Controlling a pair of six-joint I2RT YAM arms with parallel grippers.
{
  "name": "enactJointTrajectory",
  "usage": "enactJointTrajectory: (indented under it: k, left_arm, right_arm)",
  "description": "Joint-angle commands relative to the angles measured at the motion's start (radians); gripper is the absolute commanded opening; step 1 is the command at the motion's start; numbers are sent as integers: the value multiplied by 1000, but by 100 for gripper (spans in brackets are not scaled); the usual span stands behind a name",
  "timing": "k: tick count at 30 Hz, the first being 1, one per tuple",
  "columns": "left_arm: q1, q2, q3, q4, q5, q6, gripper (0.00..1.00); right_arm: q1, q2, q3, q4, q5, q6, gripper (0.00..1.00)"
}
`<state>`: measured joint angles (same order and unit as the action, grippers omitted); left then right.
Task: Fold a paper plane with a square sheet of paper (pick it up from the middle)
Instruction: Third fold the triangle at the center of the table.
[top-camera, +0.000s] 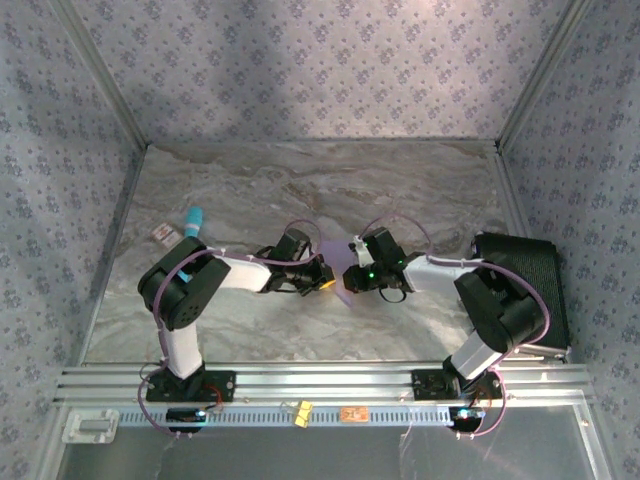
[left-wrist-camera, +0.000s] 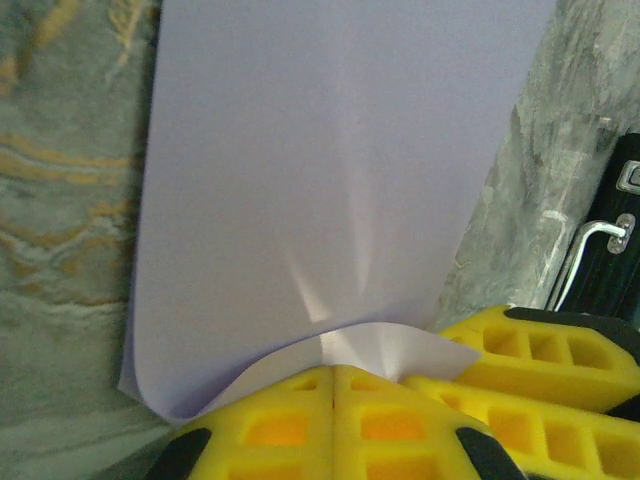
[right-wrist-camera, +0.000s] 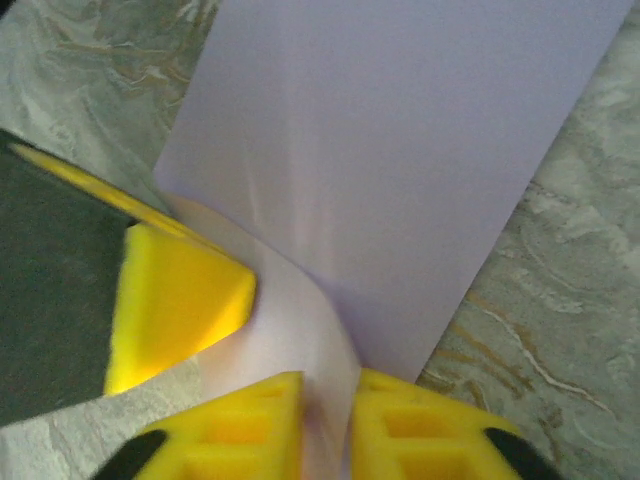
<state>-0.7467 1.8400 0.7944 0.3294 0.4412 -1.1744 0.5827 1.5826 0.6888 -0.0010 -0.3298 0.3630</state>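
The square sheet of paper (top-camera: 334, 240), lavender and mostly flat, lies mid-table between my two grippers, which meet tip to tip. My left gripper (top-camera: 324, 283) (left-wrist-camera: 333, 372) is shut on the sheet's (left-wrist-camera: 320, 180) near edge, which curls up at the pinch with creases fanning out. In the right wrist view my right gripper (right-wrist-camera: 330, 382) (top-camera: 352, 280) has its fingers slightly parted, with a raised strip of the sheet (right-wrist-camera: 400, 150) running through the gap. The left gripper's yellow finger (right-wrist-camera: 175, 300) sits just beside it. No paper plane shape shows.
A black case (top-camera: 525, 285) (left-wrist-camera: 610, 240) with a metal latch lies at the right edge of the marble table (top-camera: 300, 180). A blue-capped object (top-camera: 192, 222) and a small card (top-camera: 163, 233) rest at the left. Patterned walls enclose three sides.
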Motion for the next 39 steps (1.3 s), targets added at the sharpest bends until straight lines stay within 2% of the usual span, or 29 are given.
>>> enactJointTrajectory:
  k: [1, 2, 6, 9, 11, 14, 17, 39]
  left_arm:
    - [-7, 10, -23, -76, -43, 23, 2]
    - [-7, 10, -23, -76, -44, 23, 2]
    - [-7, 6, -22, -74, -43, 20, 2]
    - [-7, 2, -24, -73, -48, 18, 2]
    - [-7, 1, -23, -70, -47, 17, 2]
    - [-8, 2, -22, -67, -45, 14, 2]
    - [-8, 5, -18, -67, -44, 16, 2]
    - [-8, 13, -18, -71, -38, 22, 2]
  right_arm:
    - [-25, -76, 17, -68, -17, 26, 30]
    - [-33, -99, 17, -79, -27, 33, 34]
    - [-45, -173, 6, -108, -92, 67, 40]
    - [-33, -182, -1, -111, -208, 97, 34]
    - [-2, -174, -3, -120, -239, 105, 25]
    - [46, -163, -3, -147, -187, 124, 13]
    - [67, -145, 1, -152, -163, 131, 8]
    - [131, 58, 134, -271, -5, 118, 5]
